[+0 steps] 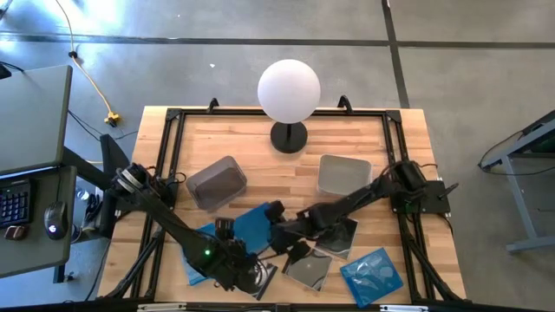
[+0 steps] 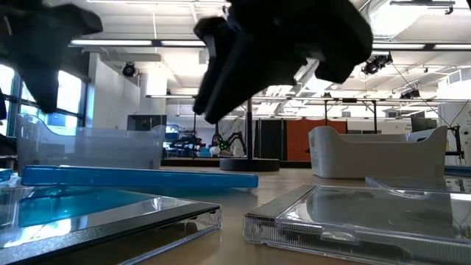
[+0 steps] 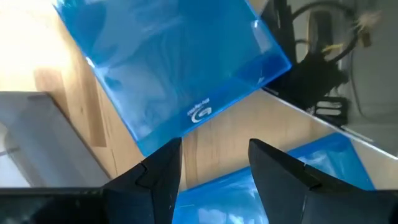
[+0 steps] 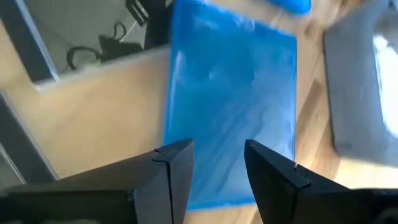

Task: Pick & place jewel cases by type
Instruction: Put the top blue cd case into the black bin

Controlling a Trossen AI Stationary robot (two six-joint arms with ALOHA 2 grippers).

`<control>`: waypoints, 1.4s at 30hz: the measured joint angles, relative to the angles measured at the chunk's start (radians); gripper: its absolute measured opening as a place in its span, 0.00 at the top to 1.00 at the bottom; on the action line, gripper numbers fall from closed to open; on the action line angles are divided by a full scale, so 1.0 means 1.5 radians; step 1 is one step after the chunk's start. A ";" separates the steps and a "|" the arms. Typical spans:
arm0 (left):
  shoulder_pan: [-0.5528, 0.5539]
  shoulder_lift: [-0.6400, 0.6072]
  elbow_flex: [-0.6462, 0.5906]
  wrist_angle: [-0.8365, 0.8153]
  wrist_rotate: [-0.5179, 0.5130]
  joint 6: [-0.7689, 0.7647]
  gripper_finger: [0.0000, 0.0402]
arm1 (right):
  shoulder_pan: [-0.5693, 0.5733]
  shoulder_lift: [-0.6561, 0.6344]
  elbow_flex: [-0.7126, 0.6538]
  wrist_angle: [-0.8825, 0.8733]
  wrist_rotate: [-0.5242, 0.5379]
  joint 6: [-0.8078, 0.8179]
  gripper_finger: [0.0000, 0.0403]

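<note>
A bright blue jewel case [image 1: 252, 227] lies flat near the middle of the table, between my two grippers. My left gripper [image 1: 228, 232] is open at its near-left corner, over a second blue case [image 1: 196, 260]. In the left wrist view the first case [image 3: 174, 68] lies ahead of the fingers [image 3: 163, 163]. My right gripper [image 1: 275, 217] is open at the case's right edge, and the case [image 4: 233, 106] lies in the middle of the right wrist view. A third blue case [image 1: 371, 273] lies at the near right. Dark cases [image 1: 308, 269] [image 1: 338, 238] [image 1: 260, 279] lie along the near side.
Two grey tubs stand farther back, one on the left [image 1: 217, 182] and one on the right [image 1: 343, 173]. A white globe lamp [image 1: 289, 91] on a black foot stands at the far middle. A black frame [image 1: 169, 130] runs around the table's edges.
</note>
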 joint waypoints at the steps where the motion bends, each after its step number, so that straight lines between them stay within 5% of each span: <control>1: 0.000 0.008 0.000 0.002 0.000 0.000 0.55 | 0.005 0.003 0.000 0.019 -0.005 0.000 0.66; 8: 0.000 0.034 0.000 0.004 -0.014 -0.003 0.55 | 0.020 0.019 0.001 0.044 0.032 -0.021 0.66; 14: 0.000 0.034 0.000 0.002 -0.068 -0.029 0.55 | 0.029 0.021 0.001 0.065 -0.001 0.028 0.66; 22: -0.017 0.034 0.000 0.012 -0.041 -0.052 0.55 | 0.044 0.037 0.001 0.073 -0.029 0.006 0.66; 25: -0.045 0.034 0.000 0.019 -0.077 -0.060 0.55 | 0.052 0.035 0.001 0.067 0.021 0.046 0.66; 38: -0.100 0.117 0.002 0.041 -0.200 -0.076 0.55 | 0.030 0.034 0.001 -0.202 0.169 0.192 0.66; 42: -0.094 0.139 0.002 0.027 -0.222 -0.064 0.55 | 0.001 0.034 0.001 -0.237 0.112 0.172 0.66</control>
